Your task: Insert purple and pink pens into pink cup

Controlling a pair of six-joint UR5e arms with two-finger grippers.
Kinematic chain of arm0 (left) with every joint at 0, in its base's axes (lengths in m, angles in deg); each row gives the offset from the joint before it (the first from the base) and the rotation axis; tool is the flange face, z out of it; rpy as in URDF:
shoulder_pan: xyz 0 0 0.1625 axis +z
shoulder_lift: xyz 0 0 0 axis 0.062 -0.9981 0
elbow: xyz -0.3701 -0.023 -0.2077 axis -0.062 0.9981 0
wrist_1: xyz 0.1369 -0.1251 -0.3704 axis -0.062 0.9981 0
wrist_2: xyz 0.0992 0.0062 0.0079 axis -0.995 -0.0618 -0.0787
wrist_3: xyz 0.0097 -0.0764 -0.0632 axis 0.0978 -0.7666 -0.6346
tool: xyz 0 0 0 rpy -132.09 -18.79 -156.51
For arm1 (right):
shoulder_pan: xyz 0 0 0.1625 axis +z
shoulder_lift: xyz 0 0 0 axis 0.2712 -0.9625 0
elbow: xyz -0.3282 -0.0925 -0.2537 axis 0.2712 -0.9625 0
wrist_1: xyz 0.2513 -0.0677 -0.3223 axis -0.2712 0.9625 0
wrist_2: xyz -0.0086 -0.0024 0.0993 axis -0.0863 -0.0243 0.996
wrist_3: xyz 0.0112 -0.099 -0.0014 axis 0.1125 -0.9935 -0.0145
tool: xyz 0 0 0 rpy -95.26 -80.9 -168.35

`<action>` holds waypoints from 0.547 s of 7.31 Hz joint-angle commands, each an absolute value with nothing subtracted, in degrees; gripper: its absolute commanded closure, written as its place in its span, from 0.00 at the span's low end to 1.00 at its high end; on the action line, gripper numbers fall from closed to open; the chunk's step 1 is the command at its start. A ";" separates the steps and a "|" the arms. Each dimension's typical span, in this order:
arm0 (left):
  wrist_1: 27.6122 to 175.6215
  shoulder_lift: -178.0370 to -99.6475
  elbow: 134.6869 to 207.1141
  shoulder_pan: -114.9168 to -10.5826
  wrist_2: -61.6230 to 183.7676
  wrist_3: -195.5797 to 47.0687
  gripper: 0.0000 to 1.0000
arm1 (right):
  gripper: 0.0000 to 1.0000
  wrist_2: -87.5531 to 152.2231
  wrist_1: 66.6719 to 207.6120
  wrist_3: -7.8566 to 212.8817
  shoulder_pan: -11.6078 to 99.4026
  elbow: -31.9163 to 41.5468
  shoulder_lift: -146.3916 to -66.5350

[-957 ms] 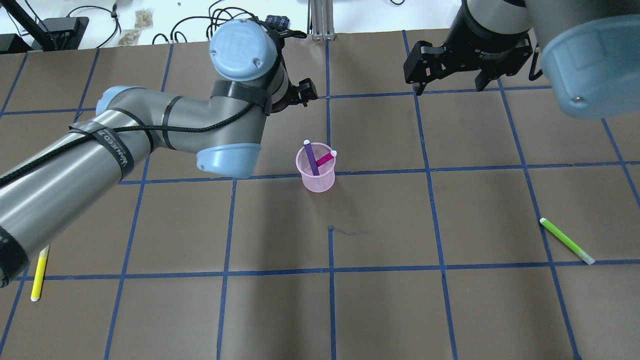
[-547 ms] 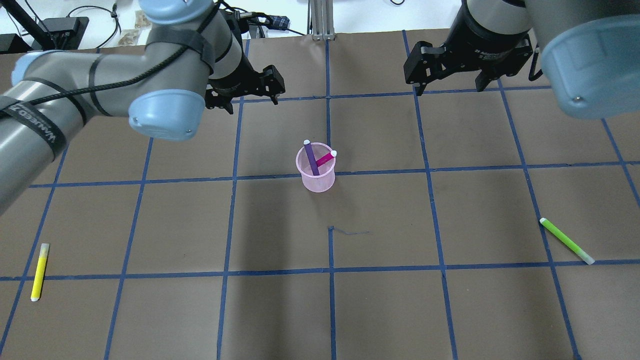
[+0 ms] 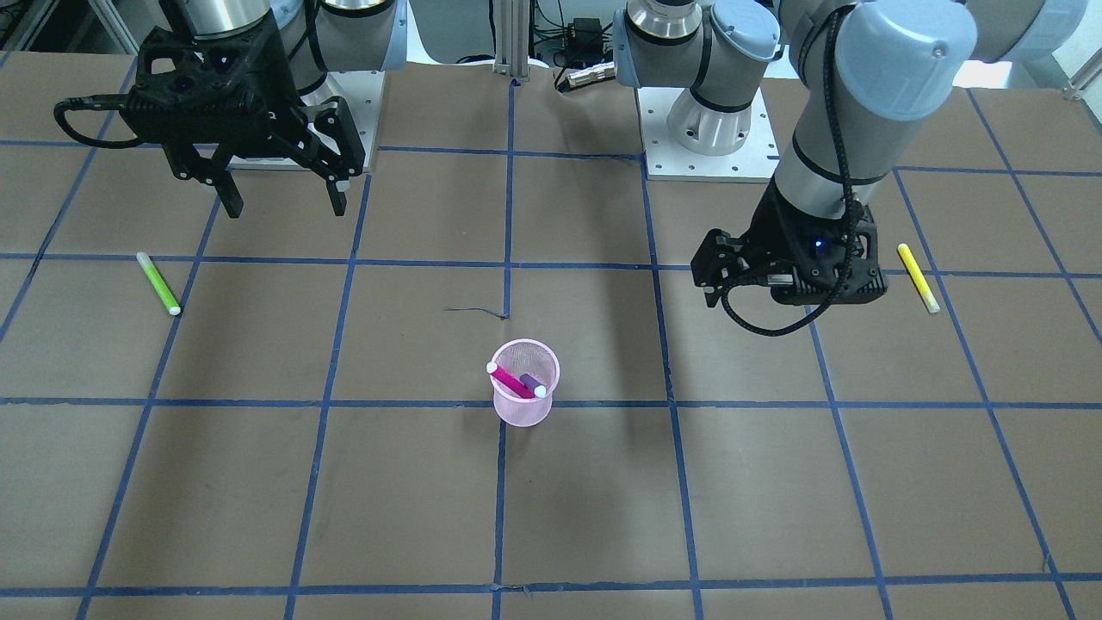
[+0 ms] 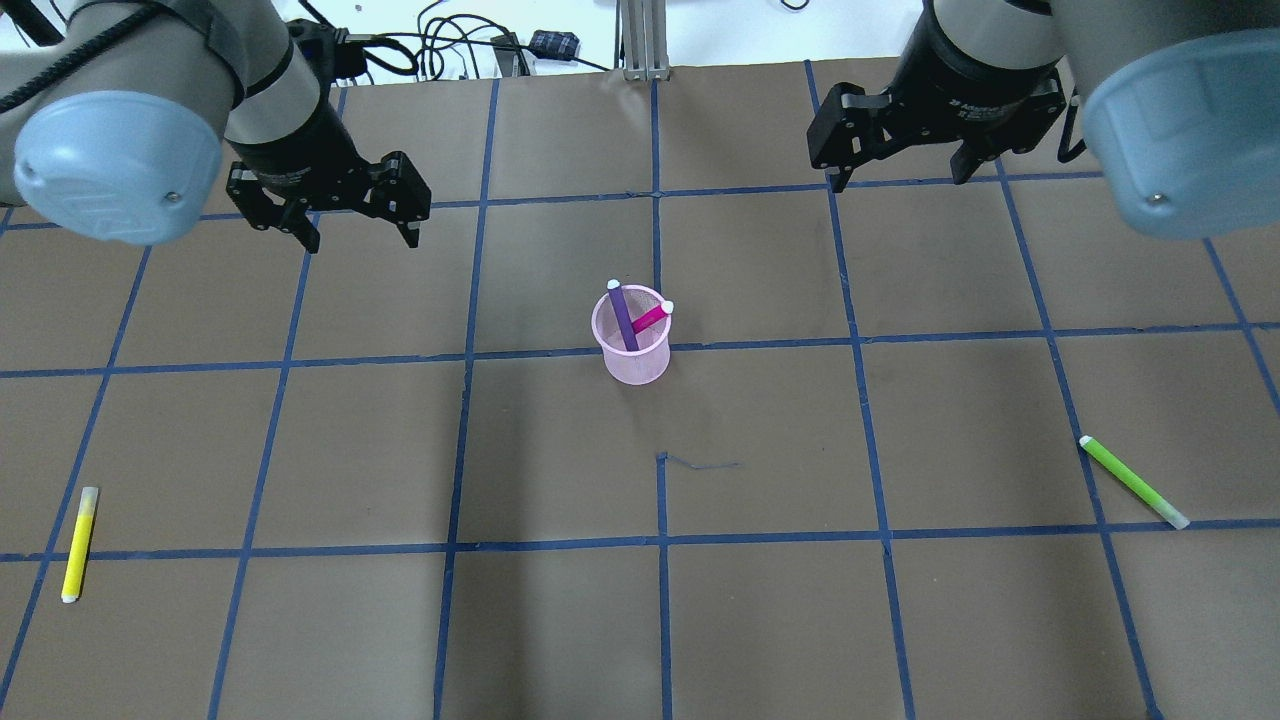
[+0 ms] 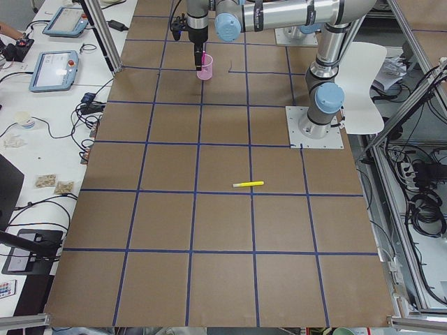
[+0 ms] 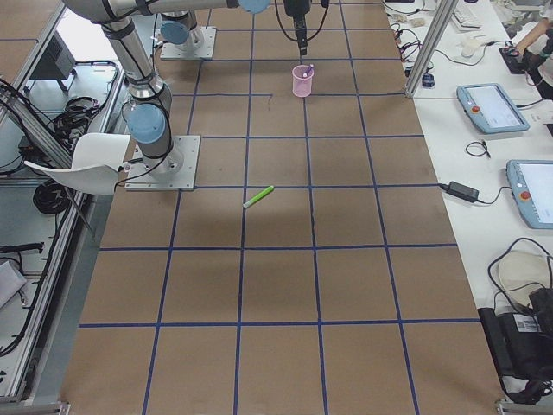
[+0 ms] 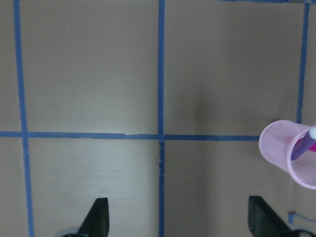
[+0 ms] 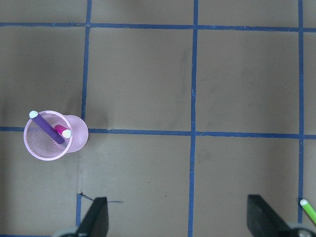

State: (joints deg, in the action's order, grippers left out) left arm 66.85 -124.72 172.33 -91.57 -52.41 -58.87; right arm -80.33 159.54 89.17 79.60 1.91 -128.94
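The purple pen [image 4: 624, 318] and pink pen [image 4: 651, 318] lean in the pink cup [image 4: 636, 368]. The left gripper [image 4: 362, 242] and right gripper [image 4: 900, 180] have wide, empty jaws.

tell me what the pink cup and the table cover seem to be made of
pink cup: looks like fine mesh, probably coated metal or plastic; its wall shows a tiny grid and lets light through.
table cover: likely matte brown paper or card; flat, no glare.
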 commanded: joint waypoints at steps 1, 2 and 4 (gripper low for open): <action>74.16 -120.59 171.95 -90.48 -53.19 -57.94 0.00 | 0.00 -80.34 159.71 89.18 79.63 1.91 -128.85; 76.28 -118.48 172.65 -90.48 -52.84 -57.86 0.00 | 0.00 -80.34 159.62 89.26 79.63 1.91 -128.85; 77.53 -116.97 172.83 -90.39 -52.66 -57.59 0.00 | 0.00 -80.34 159.71 89.26 79.54 1.91 -128.85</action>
State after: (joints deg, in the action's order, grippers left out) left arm 76.39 -118.08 172.70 -90.47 -52.73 -57.78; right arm -80.34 159.69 89.25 79.58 1.91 -128.86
